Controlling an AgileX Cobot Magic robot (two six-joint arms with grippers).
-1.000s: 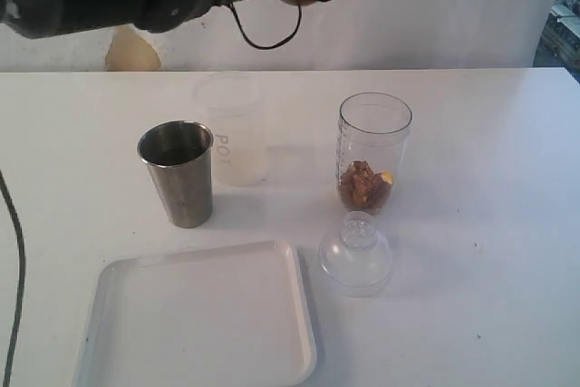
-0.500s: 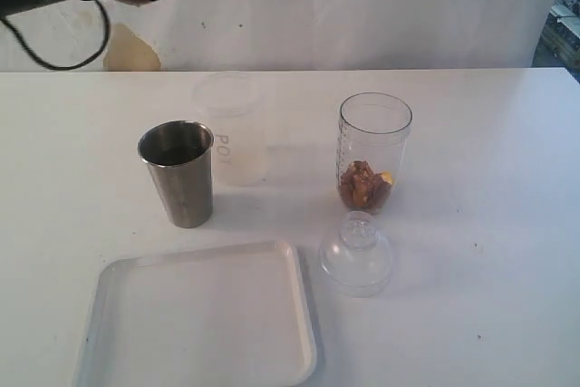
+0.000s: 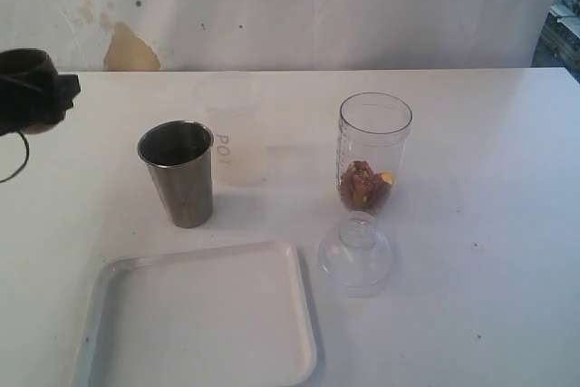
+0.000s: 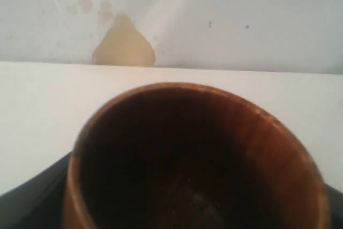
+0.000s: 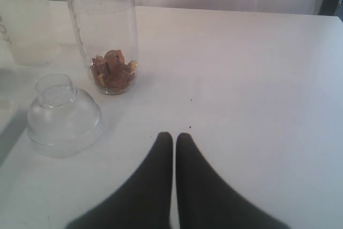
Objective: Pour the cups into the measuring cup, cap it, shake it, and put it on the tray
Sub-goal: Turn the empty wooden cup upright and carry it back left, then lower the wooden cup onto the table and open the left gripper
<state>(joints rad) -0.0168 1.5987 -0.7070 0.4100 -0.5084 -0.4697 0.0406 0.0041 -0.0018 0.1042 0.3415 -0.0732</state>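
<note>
My left gripper [image 3: 34, 97] hovers at the far left of the table, shut on the small brown wooden cup [image 3: 22, 62]. That cup [image 4: 198, 154] fills the left wrist view, its inside dark. The steel tumbler [image 3: 178, 172] and the frosted lettered cup [image 3: 232, 129] stand left of centre. The clear measuring cup [image 3: 374, 151] holds brown pieces at its bottom and stands uncapped. Its domed lid [image 3: 355, 256] lies just in front of it. The white tray [image 3: 199, 314] sits at the front left. My right gripper [image 5: 174, 135] is shut and empty over bare table, short of the lid [image 5: 63, 116] and measuring cup [image 5: 104, 36].
The white table [image 3: 489, 224] runs back to a white wall with a tan stain [image 3: 130, 50]. A black cable loop [image 3: 14, 165] hangs below my left gripper. The frosted cup [image 5: 24, 20] stands beside the measuring cup in the right wrist view.
My left arm has swung from high above the table's middle over to the far left and come down, still carrying the wooden cup. Nothing on the table has moved.
</note>
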